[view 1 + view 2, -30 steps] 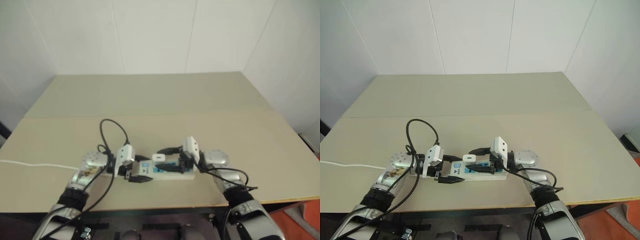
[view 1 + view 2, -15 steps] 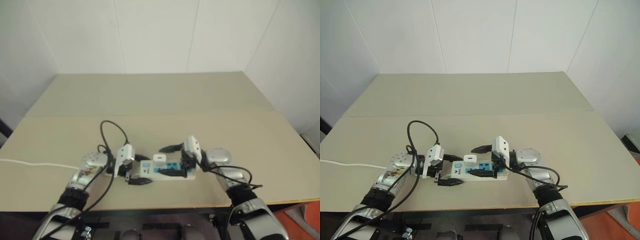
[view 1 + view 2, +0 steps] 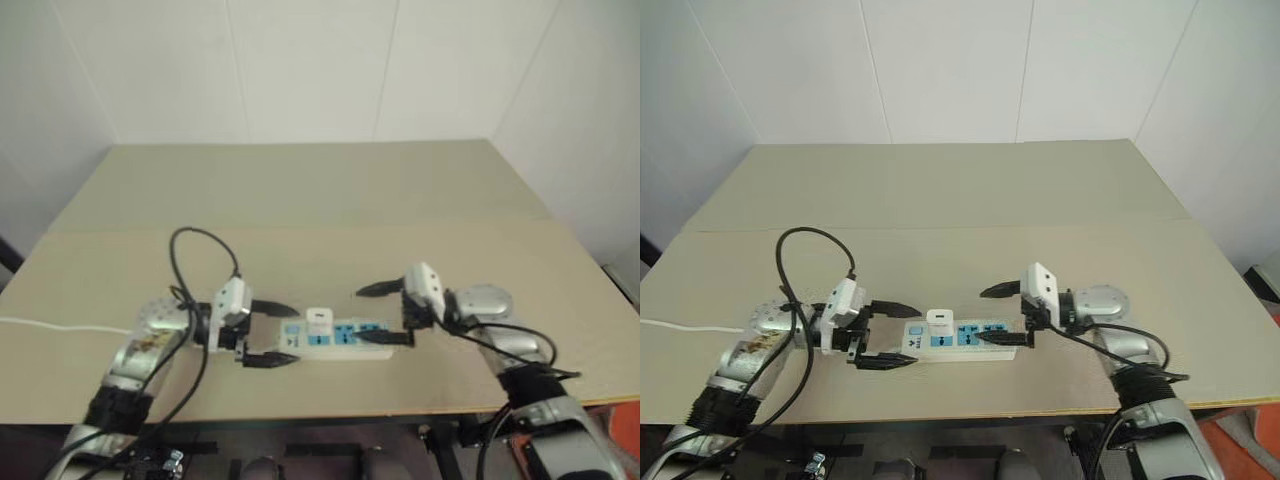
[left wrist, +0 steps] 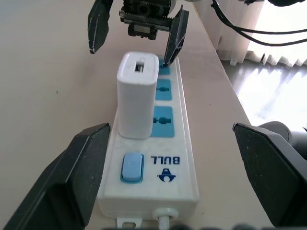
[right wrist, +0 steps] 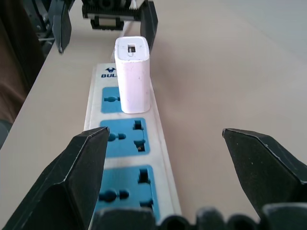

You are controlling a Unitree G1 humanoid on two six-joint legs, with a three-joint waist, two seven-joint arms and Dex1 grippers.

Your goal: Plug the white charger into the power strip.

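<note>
The power strip (image 3: 996, 352) lies flat near the table's front edge, with its switch end towards my left arm. The white charger (image 3: 938, 321) stands upright in the socket next to the switch (image 4: 132, 168). My left gripper (image 3: 912, 337) is open, its fingers spread on either side of the switch end without touching it. My right gripper (image 3: 982, 315) is open over the strip's other end. In the left wrist view the charger (image 4: 138, 96) rises from the strip (image 4: 184, 165). The right wrist view shows the charger (image 5: 132, 72) past two free blue sockets (image 5: 122, 138).
The strip's thin white cord (image 3: 690, 328) runs off the table's left side. A black cable (image 3: 810, 250) loops above my left wrist. The beige table (image 3: 970, 200) reaches back to white walls, and its front edge is just beyond the strip.
Both arms have drawn apart, the left one to the left and the right one to the right. The left gripper has opened. The charger stays standing in the strip.
</note>
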